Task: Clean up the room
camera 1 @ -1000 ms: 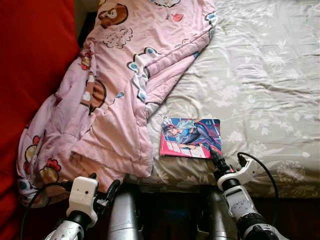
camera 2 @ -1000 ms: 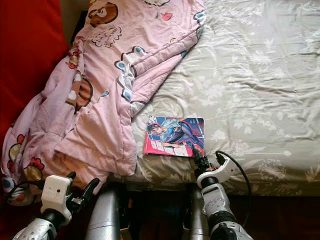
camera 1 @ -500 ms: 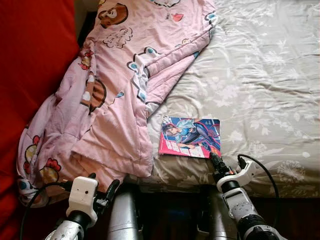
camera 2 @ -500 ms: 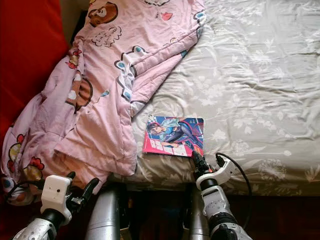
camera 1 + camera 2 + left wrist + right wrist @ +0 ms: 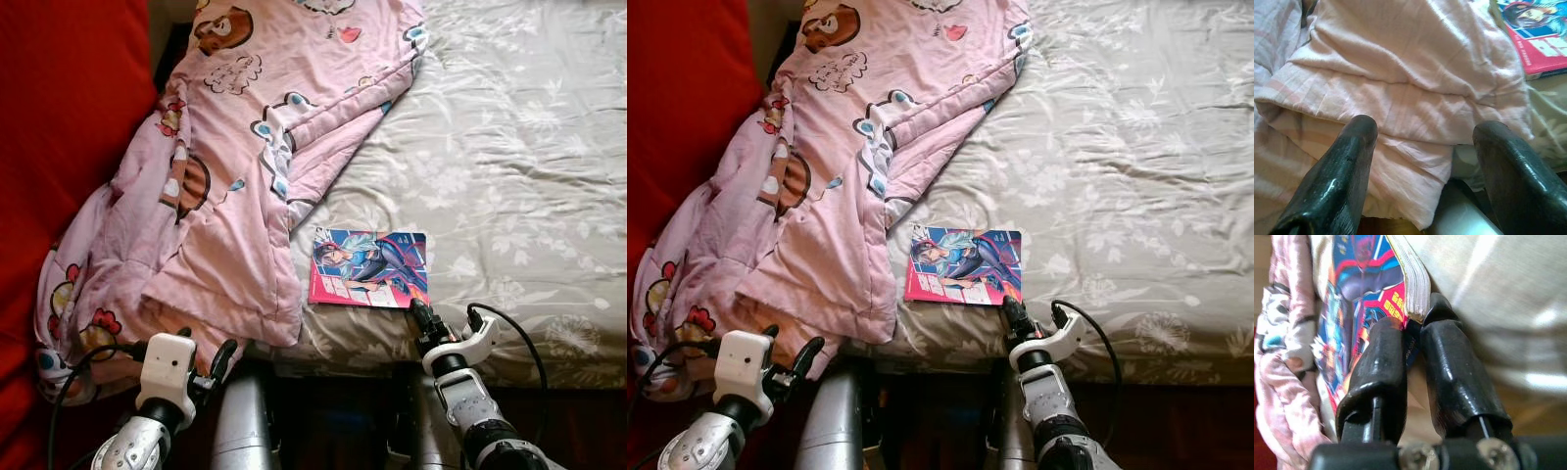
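Pinching the comic book's [image 5: 369,268] near corner at the bed's [image 5: 549,176] near edge, we have right gripper [image 5: 420,316] jaws clamped on it, book lying straight ahead; left gripper [image 5: 1422,161] jaws wide by the pink blanket [image 5: 235,186].

A colourful comic book [image 5: 369,268] lies flat near the bed's [image 5: 529,166] front edge, just beside a crumpled pink blanket [image 5: 225,186].

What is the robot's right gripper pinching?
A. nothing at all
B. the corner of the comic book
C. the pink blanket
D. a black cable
B: in the right wrist view the right gripper has its two black fingers closed on the near corner of the comic book, which lies on the bed beside the pink blanket.
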Robot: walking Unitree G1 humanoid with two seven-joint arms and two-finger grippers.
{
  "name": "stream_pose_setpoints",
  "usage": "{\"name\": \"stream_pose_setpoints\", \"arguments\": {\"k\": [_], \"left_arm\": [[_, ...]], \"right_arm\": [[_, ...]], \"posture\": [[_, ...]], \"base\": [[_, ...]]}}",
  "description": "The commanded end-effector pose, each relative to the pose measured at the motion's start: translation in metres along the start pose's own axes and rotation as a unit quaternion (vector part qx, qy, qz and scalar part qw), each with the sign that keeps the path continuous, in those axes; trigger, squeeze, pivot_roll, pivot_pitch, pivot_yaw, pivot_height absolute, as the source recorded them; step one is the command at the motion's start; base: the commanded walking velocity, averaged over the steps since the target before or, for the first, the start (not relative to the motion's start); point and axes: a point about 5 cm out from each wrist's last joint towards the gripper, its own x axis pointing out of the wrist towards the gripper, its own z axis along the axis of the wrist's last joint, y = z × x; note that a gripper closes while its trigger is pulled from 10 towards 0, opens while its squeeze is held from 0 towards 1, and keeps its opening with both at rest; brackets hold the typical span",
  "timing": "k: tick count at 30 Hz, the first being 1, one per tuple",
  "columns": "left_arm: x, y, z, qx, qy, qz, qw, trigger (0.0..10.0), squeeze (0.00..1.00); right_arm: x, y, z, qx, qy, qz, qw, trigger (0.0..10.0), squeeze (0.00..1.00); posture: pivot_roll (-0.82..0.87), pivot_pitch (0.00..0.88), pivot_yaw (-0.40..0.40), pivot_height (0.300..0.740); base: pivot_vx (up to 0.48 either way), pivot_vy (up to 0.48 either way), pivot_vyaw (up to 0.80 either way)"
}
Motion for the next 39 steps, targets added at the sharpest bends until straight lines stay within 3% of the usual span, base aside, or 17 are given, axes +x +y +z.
{"name": "stream_pose_setpoints", "arguments": {"k": [1, 2, 3, 4, 10, 11, 12, 13, 15, 23, 25, 28, 39], "left_arm": [[-0.003, 0.002, -0.01, 0.004, 0.019, 0.008, 1.0, 10.0, 0.0], [0.002, 0.002, -0.011, 0.003, 0.015, 0.01, 1.0, 10.0, 0.0], [0.002, 0.002, -0.011, 0.003, 0.015, 0.01, 1.0, 10.0, 0.0], [0.01, 0.0, -0.012, -0.001, 0.011, 0.011, 1.0, 10.0, 0.0], [0.031, -0.006, -0.016, -0.009, 0.002, 0.01, 1.0, 10.0, 0.0], [0.034, -0.007, -0.017, -0.011, 0.0, 0.012, 1.0, 10.0, 0.0], [0.037, -0.008, -0.019, -0.012, -0.001, 0.014, 1.0, 10.0, 0.0], [0.04, -0.008, -0.02, -0.014, 0.0, 0.016, 1.0, 10.0, 0.0], [0.045, -0.007, -0.024, -0.017, 0.0, 0.022, 1.0, 10.0, 0.0], [0.052, 0.001, -0.043, -0.054, 0.033, 0.054, 0.997, 10.0, 0.0], [0.056, 0.003, -0.051, -0.068, 0.046, 0.062, 0.995, 10.0, 0.0], [0.055, 0.004, -0.061, -0.078, 0.065, 0.069, 0.993, 10.0, 0.0], [0.045, 0.001, -0.094, -0.11, 0.13, 0.093, 0.981, 10.0, 0.0]], "right_arm": [[-0.002, -0.001, 0.003, 0.003, -0.021, 0.0, 1.0, 0.0, 0.0], [0.004, 0.008, 0.016, -0.001, -0.062, 0.032, 0.998, 0.0, 0.0], [0.004, 0.008, 0.016, -0.001, -0.062, 0.032, 0.998, 0.0, 0.0], [0.008, 0.02, 0.033, -0.022, -0.106, 0.073, 0.991, 0.0, 0.0], [0.007, 0.034, 0.058, -0.06, -0.165, 0.111, 0.978, 0.0, 0.0], [0.002, 0.036, 0.062, -0.085, -0.173, 0.116, 0.974, 7.7, 0.0], [-0.001, 0.037, 0.063, -0.102, -0.177, 0.119, 0.972, 7.7, 0.0], [-0.005, 0.037, 0.065, -0.12, -0.18, 0.12, 0.969, 10.0, 0.0], [-0.014, 0.042, 0.068, -0.156, -0.187, 0.122, 0.962, 10.0, 0.0], [-0.027, 0.044, 0.068, -0.221, -0.192, 0.083, 0.953, 10.0, 0.0], [-0.032, 0.037, 0.062, -0.249, -0.167, 0.062, 0.952, 10.0, 0.0], [-0.035, 0.03, 0.054, -0.244, -0.146, 0.048, 0.957, 10.0, 0.0], [-0.05, -0.002, 0.033, -0.316, -0.07, -0.012, 0.946, 10.0, 0.0]], "posture": [[0.23, 0.253, 0.079, 0.582], [0.21, 0.22, 0.074, 0.582], [0.21, 0.22, 0.074, 0.582], [0.18, 0.192, 0.07, 0.582], [0.13, 0.105, 0.049, 0.582], [0.11, 0.083, 0.044, 0.582], [0.11, 0.075, 0.043, 0.582], [0.09, 0.052, 0.038, 0.582], [0.08, 0.033, 0.037, 0.582], [0.01, 0.0, 0.06, 0.592], [-0.01, 0.0, 0.059, 0.612], [-0.02, 0.0, 0.059, 0.632], [-0.05, 0.0, 0.027, 0.692]], "base": [[0.0, 0.0, 0.0], [0.0, 0.0, 0.0], [0.0, 0.0, 0.0], [0.0, 0.0, 0.0], [0.0, 0.0, 0.0], [0.0, 0.0, 0.0], [0.0, 0.0, 0.0], [0.0, 0.0, 0.0], [0.0, 0.0, 0.0], [0.0, 0.0, 0.0], [0.0, 0.0, 0.0], [0.0, 0.0, 0.0], [0.0, 0.0, 0.0]]}}
